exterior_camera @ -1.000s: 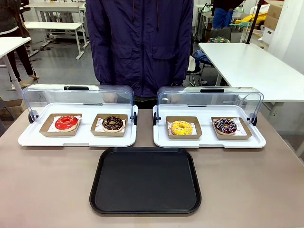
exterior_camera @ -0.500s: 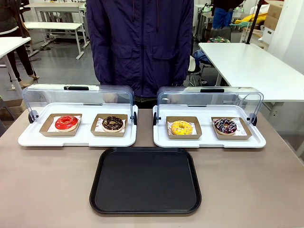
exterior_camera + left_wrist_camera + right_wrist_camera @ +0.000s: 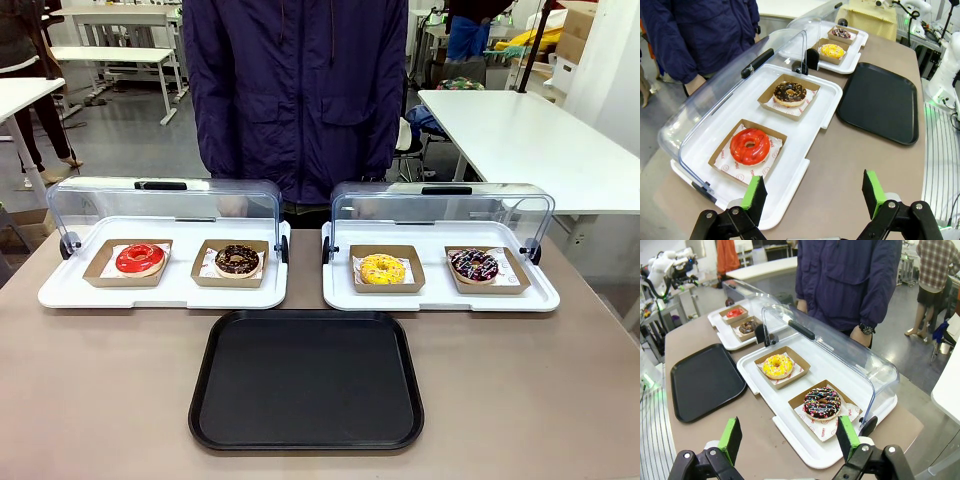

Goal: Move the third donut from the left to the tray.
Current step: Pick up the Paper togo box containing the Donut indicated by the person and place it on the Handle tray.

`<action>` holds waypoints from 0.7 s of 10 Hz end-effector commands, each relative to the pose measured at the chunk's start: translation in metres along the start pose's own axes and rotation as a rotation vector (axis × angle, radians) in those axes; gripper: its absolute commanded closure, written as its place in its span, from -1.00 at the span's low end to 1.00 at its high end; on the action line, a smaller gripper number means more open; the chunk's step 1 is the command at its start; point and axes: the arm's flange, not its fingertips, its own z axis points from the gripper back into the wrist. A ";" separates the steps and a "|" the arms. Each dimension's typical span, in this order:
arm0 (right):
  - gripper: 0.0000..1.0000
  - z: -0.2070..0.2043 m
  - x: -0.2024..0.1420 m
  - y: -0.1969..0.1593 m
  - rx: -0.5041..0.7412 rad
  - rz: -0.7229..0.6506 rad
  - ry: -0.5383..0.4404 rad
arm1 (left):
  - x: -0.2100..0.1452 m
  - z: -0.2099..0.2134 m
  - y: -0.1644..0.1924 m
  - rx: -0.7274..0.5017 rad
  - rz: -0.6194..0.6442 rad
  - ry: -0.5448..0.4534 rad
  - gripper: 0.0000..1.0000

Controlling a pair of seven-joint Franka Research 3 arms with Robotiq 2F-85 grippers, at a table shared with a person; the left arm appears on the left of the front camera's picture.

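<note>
The yellow-iced donut (image 3: 381, 268) lies in its brown cardboard holder on the right white display tray (image 3: 440, 297), left of a chocolate sprinkled donut (image 3: 473, 264). I also see the yellow donut (image 3: 776, 366) in the right wrist view and far off (image 3: 832, 50) in the left wrist view. The black tray (image 3: 307, 379) sits bare on the table in front of both display trays. My left gripper (image 3: 813, 192) is open above the table near the red donut (image 3: 749, 146). My right gripper (image 3: 789, 436) is open, hovering near the chocolate sprinkled donut (image 3: 821, 403).
The left display tray (image 3: 160, 292) holds the red donut (image 3: 139, 258) and a dark chocolate donut (image 3: 237, 260). Both clear domed lids (image 3: 165, 205) are swung back open. A person in a dark jacket (image 3: 295, 90) stands at the far side, hands behind the lids.
</note>
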 end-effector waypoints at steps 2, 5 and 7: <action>-1.00 -0.001 0.001 -0.002 0.000 0.021 -0.025 | 0.001 0.002 0.001 -0.003 -0.008 0.002 -1.00; -1.00 -0.001 0.001 -0.002 0.000 0.021 -0.025 | 0.001 0.002 0.001 -0.003 -0.008 0.002 -1.00; -1.00 -0.001 0.001 -0.002 0.000 0.021 -0.025 | 0.001 0.002 0.001 -0.003 -0.008 0.002 -1.00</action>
